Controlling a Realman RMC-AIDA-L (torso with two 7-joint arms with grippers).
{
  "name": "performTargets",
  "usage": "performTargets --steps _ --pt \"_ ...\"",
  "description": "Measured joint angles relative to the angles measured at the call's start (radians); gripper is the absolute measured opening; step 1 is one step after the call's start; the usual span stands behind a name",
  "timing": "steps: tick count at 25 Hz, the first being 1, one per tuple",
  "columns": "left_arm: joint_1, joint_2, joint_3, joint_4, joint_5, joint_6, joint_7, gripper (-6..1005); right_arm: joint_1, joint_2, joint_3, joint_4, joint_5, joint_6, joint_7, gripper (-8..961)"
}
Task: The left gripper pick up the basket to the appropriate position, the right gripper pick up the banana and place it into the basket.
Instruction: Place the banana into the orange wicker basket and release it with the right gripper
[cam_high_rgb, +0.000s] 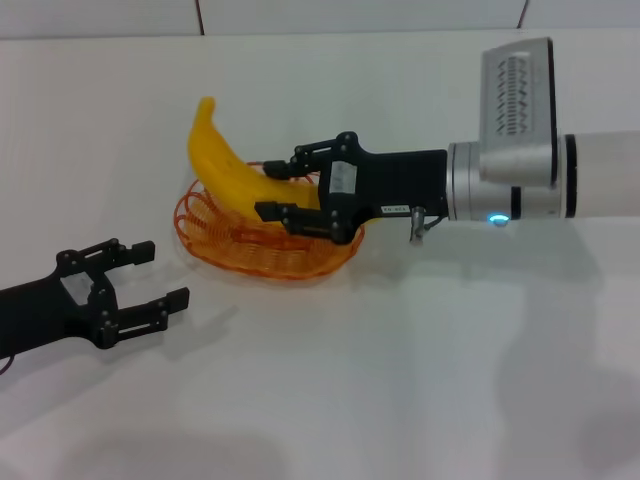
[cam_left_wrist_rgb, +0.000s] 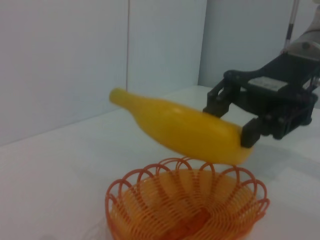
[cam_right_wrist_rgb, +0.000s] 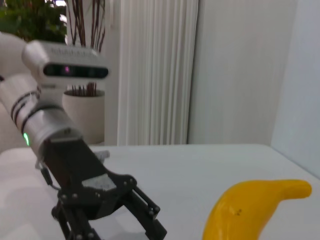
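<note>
Spanning white table (cam_high_rgb: 400, 380), pale wall panels behind, basket (cam_high_rgb: 250, 250), banana (cam_high_rgb: 225, 165)

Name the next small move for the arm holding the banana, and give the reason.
Probably lower it: the right gripper is shut on the banana, which the left wrist view shows hanging above the basket, not yet resting inside. The left gripper sits open beside it.

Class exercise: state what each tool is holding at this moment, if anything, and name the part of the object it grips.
The right tool holds the banana by one end, above the basket. The left tool is open and holds nothing.
</note>
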Motion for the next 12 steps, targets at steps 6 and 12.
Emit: performTargets --steps 6,12 --pt "0.001 0.000 -0.002 0.000 0.000 0.000 0.000 799 -0.004 0.000 0.002 0.010 0.001 0.028 -0.027 525" --pt "-0.001 0.000 -0.001 -0.002 0.000 0.000 -0.001 800 0.003 0.001 0.014 0.039 0.001 0.062 -0.021 549"
